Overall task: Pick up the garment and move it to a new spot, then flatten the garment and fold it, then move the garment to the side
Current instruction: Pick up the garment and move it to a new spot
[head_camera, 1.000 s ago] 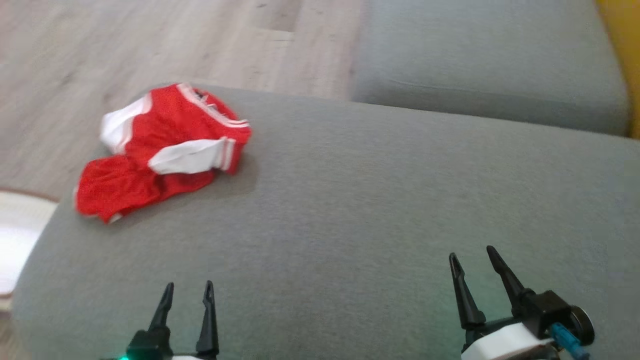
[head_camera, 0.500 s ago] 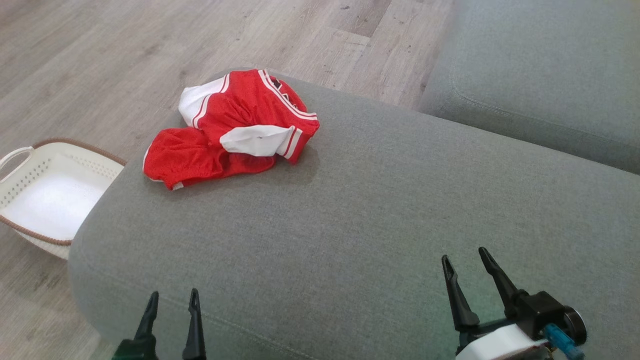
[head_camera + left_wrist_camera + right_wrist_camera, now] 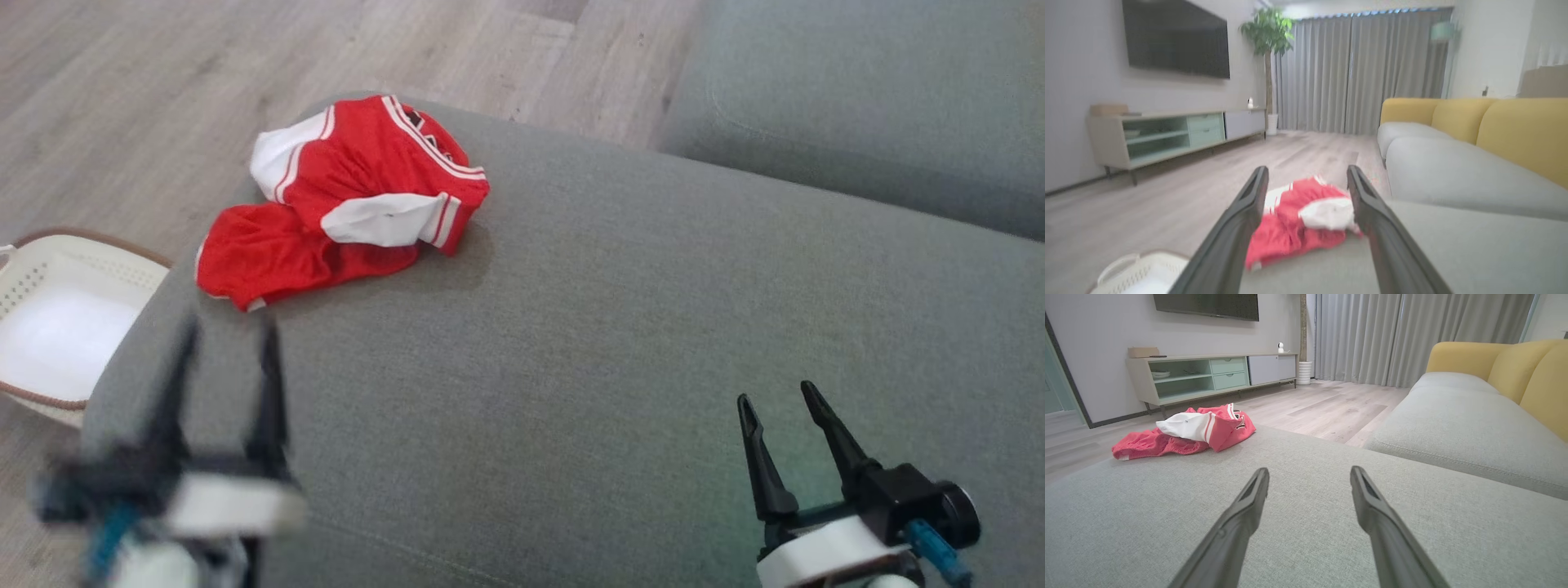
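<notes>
Right hand (image 3: 775, 394): fingers apart, empty, above the near edge of the grey cushion (image 3: 571, 327). Left hand (image 3: 230, 331): blurred, fingers apart, empty, by the cushion's left edge, aimed at the garment (image 3: 343, 204). Garment: crumpled at the far left corner. It is likely light, soft and limp. Pinch a raised fold or the striped hem.

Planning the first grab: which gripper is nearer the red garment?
Left. The left gripper is just short of the red garment, aimed at it; the right gripper sits far off across the cushion.
</notes>
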Motion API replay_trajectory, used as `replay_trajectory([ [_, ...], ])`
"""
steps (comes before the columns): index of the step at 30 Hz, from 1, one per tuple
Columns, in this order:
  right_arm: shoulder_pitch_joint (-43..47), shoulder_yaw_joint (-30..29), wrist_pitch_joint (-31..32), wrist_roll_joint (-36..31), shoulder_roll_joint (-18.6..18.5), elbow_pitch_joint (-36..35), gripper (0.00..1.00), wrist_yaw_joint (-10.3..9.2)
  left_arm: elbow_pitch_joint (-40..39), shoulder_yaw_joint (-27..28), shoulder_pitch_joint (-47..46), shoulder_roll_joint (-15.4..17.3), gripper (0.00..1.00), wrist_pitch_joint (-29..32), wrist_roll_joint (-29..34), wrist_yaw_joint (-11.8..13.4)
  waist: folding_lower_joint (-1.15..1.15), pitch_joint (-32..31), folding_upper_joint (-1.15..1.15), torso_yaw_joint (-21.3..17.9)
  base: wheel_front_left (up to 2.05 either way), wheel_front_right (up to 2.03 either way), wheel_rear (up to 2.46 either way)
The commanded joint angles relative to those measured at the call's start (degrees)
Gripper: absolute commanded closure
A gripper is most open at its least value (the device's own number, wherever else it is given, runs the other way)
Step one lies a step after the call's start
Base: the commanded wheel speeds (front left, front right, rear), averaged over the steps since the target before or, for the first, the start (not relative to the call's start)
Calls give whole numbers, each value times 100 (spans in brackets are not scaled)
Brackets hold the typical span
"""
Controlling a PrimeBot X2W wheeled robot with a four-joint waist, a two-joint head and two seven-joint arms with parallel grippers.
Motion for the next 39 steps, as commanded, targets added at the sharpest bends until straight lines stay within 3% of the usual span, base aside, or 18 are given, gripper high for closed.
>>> replay_trajectory([
  [1,-317,98,-70,-86,-52,-254,0,44,-573,370,-835,333,0,198,51,-76,-1,152,0,-92,0,0,0],
  [6,-557,124,-25,-284,-52,-442,0,44,-909,707,-2299,1091,0,941,-113,-512,-1,554,0,-324,0,0,0],
  [8,-672,174,24,-360,-52,-512,0,44,-628,658,-2875,1424,0,1239,-124,-810,-1,718,0,-457,0,0,0],
  [14,-933,259,161,-555,-52,-692,0,44,528,228,-4005,1792,0,1814,-501,-1213,-1,1153,0,-798,0,0,0],
  [17,-1107,299,251,-704,-52,-841,0,44,1491,-250,-4522,1939,0,2116,-885,-1283,-1,1529,0,-1049,0,0,0],
  [22,-1322,318,326,-845,-52,-1036,0,44,2358,-995,-4865,2230,0,2255,-1246,-1292,-1,1984,0,-1313,0,0,0],
  [31,-1450,304,370,-999,-52,-1230,0,44,2788,-2373,-5275,2844,0,2537,-2256,-1293,-1,2571,0,-1526,0,0,0],
  [39,-1500,350,393,-1046,-52,-1314,0,44,3508,-2814,-5590,2962,0,2545,-2466,-1294,-1,2816,0,-1705,0,0,0],
])
